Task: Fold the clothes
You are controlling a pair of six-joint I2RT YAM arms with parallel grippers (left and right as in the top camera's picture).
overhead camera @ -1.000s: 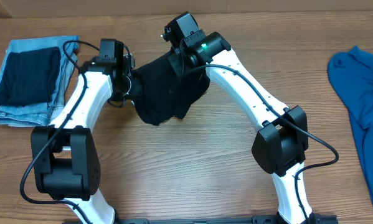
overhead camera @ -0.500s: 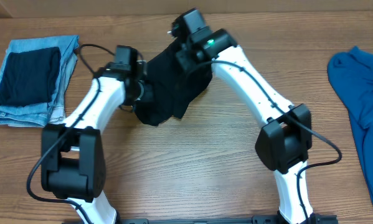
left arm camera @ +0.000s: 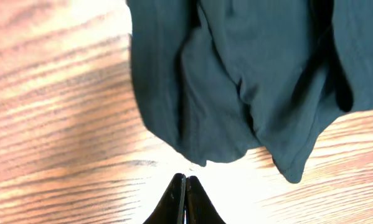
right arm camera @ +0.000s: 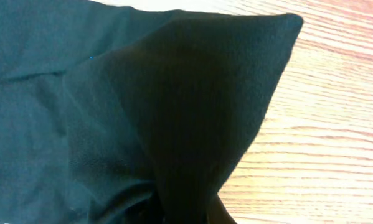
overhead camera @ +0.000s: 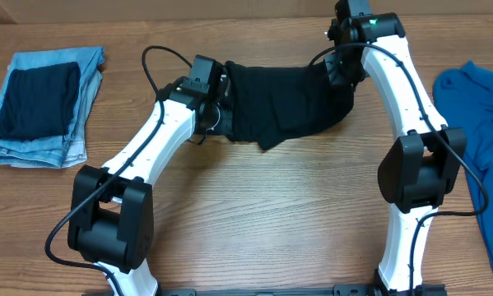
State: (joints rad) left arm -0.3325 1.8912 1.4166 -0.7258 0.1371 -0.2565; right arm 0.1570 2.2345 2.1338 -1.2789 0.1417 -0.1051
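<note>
The clothes, a black T-shirt point(overhead camera: 287, 99), stretch in a wide band across the back middle of the table. My right gripper point(overhead camera: 341, 70) is at its right end. In the right wrist view the dark cloth point(right arm camera: 142, 93) gathers into a peak that runs down into my right gripper point(right arm camera: 186, 214), which is shut on it. My left gripper point(overhead camera: 217, 111) sits at the shirt's left end. In the left wrist view it point(left arm camera: 185, 182) is shut, its tips pressed together over bare wood just short of the shirt's rumpled edge point(left arm camera: 236, 74), with no cloth seen between them.
Folded light-blue jeans point(overhead camera: 81, 123) lie at the far left with a dark folded cloth point(overhead camera: 40, 99) on top. A bright blue garment point(overhead camera: 476, 123) spreads along the right edge. The table point(overhead camera: 254, 214) is wood.
My right arm has swung far to the right and back, pulling the bunched shirt out into a wide band. My left gripper has moved right, toward the middle.
</note>
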